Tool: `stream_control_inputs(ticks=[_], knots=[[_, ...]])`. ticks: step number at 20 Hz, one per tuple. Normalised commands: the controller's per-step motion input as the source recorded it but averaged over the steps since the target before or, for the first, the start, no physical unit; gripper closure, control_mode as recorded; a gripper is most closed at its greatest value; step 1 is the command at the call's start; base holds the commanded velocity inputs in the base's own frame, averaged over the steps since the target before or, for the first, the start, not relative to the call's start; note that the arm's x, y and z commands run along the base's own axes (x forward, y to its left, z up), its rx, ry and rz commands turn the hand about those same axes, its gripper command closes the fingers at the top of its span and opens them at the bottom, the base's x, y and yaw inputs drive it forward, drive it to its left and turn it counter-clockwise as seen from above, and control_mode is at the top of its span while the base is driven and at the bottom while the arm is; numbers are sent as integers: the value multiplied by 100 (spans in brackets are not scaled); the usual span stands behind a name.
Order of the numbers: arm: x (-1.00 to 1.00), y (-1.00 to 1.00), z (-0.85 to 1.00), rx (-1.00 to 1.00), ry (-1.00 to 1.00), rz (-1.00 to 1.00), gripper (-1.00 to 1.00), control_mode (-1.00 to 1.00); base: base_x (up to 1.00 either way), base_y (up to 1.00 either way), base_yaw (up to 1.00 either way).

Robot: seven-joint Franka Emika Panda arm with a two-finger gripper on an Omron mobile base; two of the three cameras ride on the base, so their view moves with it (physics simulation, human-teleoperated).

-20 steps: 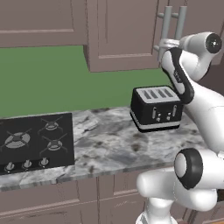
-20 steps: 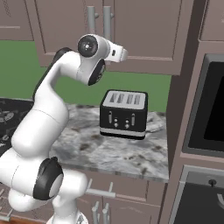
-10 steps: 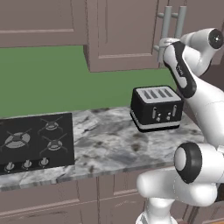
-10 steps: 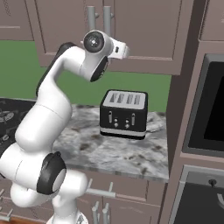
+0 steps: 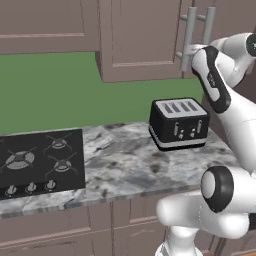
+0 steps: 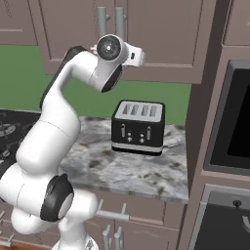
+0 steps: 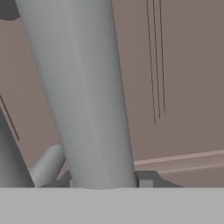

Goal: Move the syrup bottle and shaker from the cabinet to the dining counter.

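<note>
While the cabinet (image 6: pixel 161 39) door is closed, the hand (image 7: pixel 103 183) pinches its handle (image 7: pixel 83 96).

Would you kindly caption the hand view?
End effector shut on the cabinet's grey bar handle, panelled door behind.

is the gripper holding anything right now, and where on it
Yes: the gripper is shut on the cabinet door's handle, gripping the long grey bar itself.

Glossy white rounded arm segments (image 6: pixel 53 122), dark grey joint discs and bands, bulbous white base
</note>
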Motion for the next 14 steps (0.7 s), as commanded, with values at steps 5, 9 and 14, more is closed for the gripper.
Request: stream_control_inputs(ticks=[5,9,14], knots=[[-96,-50,5,0,-3,3,100,-100,0,0,0],[-100,-72,6,-3,-1,0,100,-100,0,0,0],[-99,-74,1,-3,0,0,100,-100,0,0,0]])
